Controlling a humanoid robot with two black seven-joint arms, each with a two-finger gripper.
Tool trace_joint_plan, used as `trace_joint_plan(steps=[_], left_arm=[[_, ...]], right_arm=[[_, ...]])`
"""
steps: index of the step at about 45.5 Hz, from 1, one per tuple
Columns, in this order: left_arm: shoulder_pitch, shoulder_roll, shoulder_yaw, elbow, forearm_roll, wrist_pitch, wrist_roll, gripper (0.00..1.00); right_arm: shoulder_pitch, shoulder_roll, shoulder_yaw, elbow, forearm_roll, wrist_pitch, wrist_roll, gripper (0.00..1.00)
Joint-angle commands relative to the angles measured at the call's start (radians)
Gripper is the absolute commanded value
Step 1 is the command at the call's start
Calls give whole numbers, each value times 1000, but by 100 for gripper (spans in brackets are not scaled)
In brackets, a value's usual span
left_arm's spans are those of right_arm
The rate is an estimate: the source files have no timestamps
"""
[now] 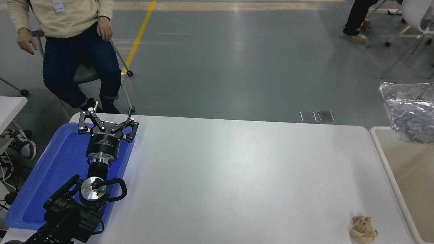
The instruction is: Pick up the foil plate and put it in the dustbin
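The shiny foil plate hangs in the air at the right edge, partly cut off by it, above the far end of the beige dustbin. The right arm and its gripper are out of view past the right edge. My left gripper is open and empty, parked over the blue tray at the lower left.
A flat blue tray lies at the table's left edge under the left arm. A small tan lumpy wad sits near the front right of the white table. A person sits on a chair at the far left.
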Motion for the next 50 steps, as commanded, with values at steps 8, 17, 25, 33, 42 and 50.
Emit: trace_joint_plan(steps=[8,17,25,33,42,50], left_arm=[[-1,0,0,0,0,0,0,100],[-1,1,0,0,0,0,0,100],[1,1,0,0,0,0,0,100],[-1,0,0,0,0,0,0,100],[1,0,0,0,0,0,0,100],[1,0,0,0,0,0,0,100]], right_arm=[[-278,-1,42,-235,-29,-85,54,0],[-371,1,48,-265,-22,-157,63,0],[-459,5,101,-288,-16,-199,63,0],[-589,51,163,-386,-13,-248,65,0],[-721,106,219,-469,-11,-315,65,0],[-832,174,230,-574,35,-355,65,0]])
